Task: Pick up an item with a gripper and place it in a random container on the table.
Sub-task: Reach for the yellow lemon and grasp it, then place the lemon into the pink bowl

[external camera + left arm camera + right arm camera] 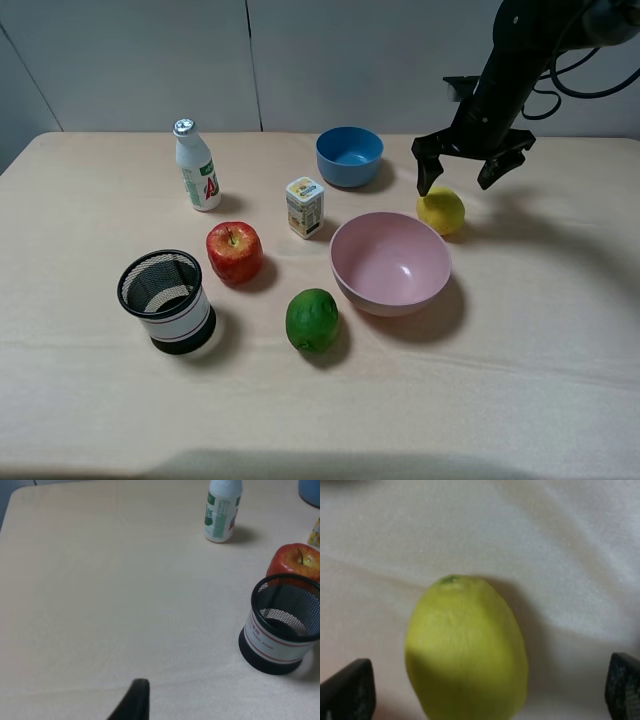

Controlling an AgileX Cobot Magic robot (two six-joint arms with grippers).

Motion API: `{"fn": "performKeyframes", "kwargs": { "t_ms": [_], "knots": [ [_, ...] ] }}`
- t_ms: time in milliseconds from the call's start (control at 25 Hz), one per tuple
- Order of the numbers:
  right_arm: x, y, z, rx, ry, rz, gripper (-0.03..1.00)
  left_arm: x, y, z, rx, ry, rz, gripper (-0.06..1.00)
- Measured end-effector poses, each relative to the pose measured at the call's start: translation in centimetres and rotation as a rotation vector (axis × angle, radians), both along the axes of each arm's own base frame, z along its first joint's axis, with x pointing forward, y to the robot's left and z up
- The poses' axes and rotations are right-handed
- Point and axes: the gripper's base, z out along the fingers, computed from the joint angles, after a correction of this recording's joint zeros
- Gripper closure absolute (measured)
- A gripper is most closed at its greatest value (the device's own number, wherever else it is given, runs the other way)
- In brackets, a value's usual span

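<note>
The yellow lemon (441,210) lies on the beige table (560,330), just right of and behind the wide pink bowl (390,263). My right gripper (470,168) hangs open directly above the lemon, fingers spread to either side, not touching it. In the right wrist view the lemon (467,647) fills the middle, with a black fingertip (347,690) at each lower corner. The pink bowl is empty. Of my left gripper, only one black fingertip (132,702) shows in the left wrist view, over bare cloth; the exterior view does not show it.
A blue bowl (349,155) stands behind the pink bowl. A small carton (305,207), red apple (234,252), green lime-like fruit (312,320), white bottle (197,166) and black mesh cup (166,300) stand to the left. The mesh cup (282,625), apple (295,562) and bottle (222,510) show in the left wrist view.
</note>
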Motion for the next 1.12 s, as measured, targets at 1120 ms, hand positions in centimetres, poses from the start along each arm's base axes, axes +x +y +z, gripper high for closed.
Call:
{"fn": "performKeyframes", "kwargs": {
  "t_ms": [1120],
  "knots": [
    [0.5,0.2,-5.2,-0.006,0.072,0.016,0.52,0.0,0.0,0.0,0.0,-0.001,0.0,-0.04]
  ]
}}
